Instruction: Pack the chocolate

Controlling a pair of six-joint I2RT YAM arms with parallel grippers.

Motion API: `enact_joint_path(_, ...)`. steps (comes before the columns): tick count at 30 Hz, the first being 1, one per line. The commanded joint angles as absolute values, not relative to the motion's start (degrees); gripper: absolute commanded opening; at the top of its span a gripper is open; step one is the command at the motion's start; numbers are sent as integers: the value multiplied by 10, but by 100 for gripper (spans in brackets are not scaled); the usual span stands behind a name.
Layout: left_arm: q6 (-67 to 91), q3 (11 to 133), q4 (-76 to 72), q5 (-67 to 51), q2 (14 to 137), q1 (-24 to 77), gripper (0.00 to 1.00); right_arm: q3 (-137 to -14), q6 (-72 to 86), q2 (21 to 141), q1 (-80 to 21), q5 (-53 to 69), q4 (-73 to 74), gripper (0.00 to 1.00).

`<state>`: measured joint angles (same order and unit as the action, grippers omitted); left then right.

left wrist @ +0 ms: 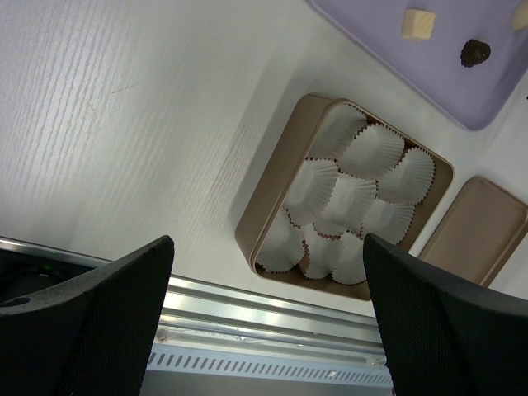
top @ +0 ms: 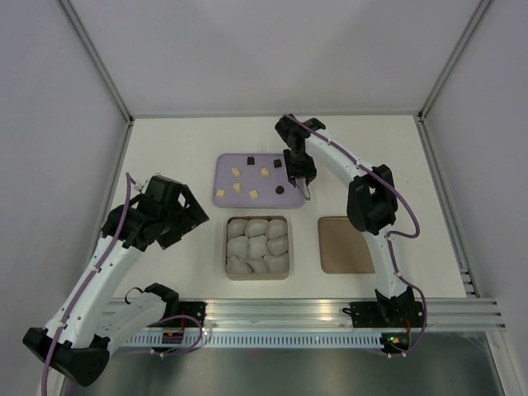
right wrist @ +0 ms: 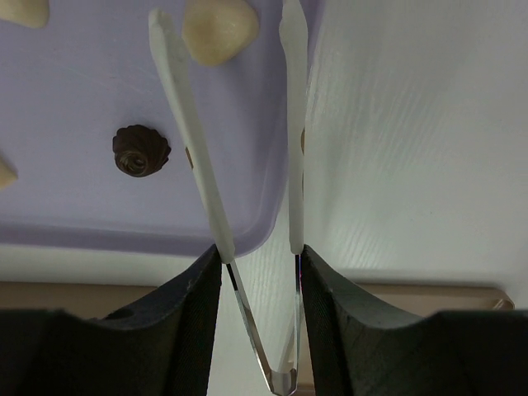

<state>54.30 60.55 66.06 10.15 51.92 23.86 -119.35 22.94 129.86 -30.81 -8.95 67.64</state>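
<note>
Several tiny chocolates, cream and dark brown, lie on a lilac tray. My right gripper hovers over the tray's right edge, shut on white-tipped tweezers. In the right wrist view the gripper clamps the tweezers' arms, whose tips straddle a cream chocolate without closing on it. A dark chocolate lies to their left. A tan box holds several empty white paper cups. My left gripper is open and empty, left of the box.
A flat brown lid lies right of the box. A metal rail runs along the near edge. White walls enclose the table. In the left wrist view the box, the tray and the lid show beyond the gripper.
</note>
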Motion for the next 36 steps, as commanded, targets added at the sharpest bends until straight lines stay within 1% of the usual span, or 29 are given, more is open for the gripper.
enact_joint_path(1, 526, 602, 647, 105, 519, 236, 100, -1220, 234, 1310, -310, -94, 689, 48)
enact_joint_path(23, 519, 596, 638, 112, 532, 237, 100, -1230, 228, 1351, -310, -80, 673, 50)
enact_joint_path(30, 519, 599, 635, 115, 536, 236, 100, -1230, 227, 1354, -310, -77, 673, 45)
enact_joint_path(35, 519, 601, 635, 116, 537, 236, 100, -1227, 230, 1353, -310, -70, 673, 44)
enact_joint_path(36, 518, 601, 635, 115, 537, 236, 100, -1228, 230, 1350, -310, -69, 673, 42)
